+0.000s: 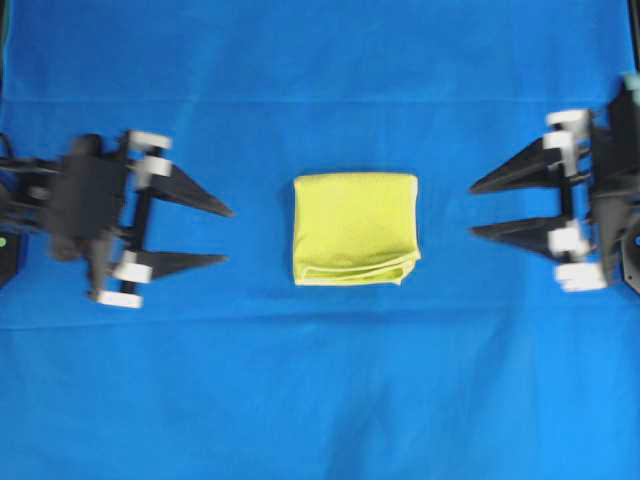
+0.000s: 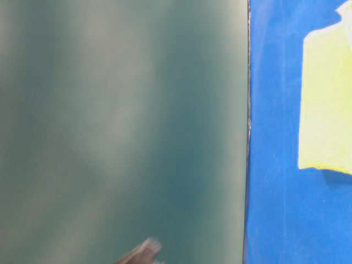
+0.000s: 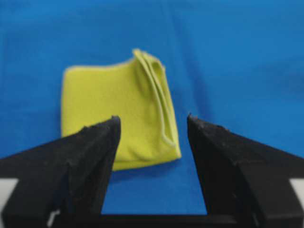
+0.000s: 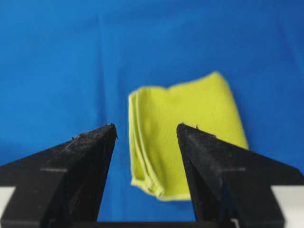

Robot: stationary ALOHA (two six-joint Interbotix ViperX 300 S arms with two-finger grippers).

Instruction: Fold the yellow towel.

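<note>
The yellow towel [image 1: 354,229] lies folded into a small layered square in the middle of the blue cloth, its stacked hems along the near edge. My left gripper [image 1: 226,237] hovers to its left, open and empty, clear of the towel. To the towel's right my right gripper [image 1: 472,208] is open too, holding nothing. Each wrist view shows the towel [image 3: 118,123] [image 4: 185,137] lying ahead of the spread fingers, apart from them. At table level only a part of the towel [image 2: 327,99] shows at the right edge.
A large blue cloth [image 1: 320,400] covers the whole table under the towel. In the table-level view a blurred grey-green surface [image 2: 121,126] fills the left two thirds, with a blurred grey object [image 2: 142,254] at the bottom.
</note>
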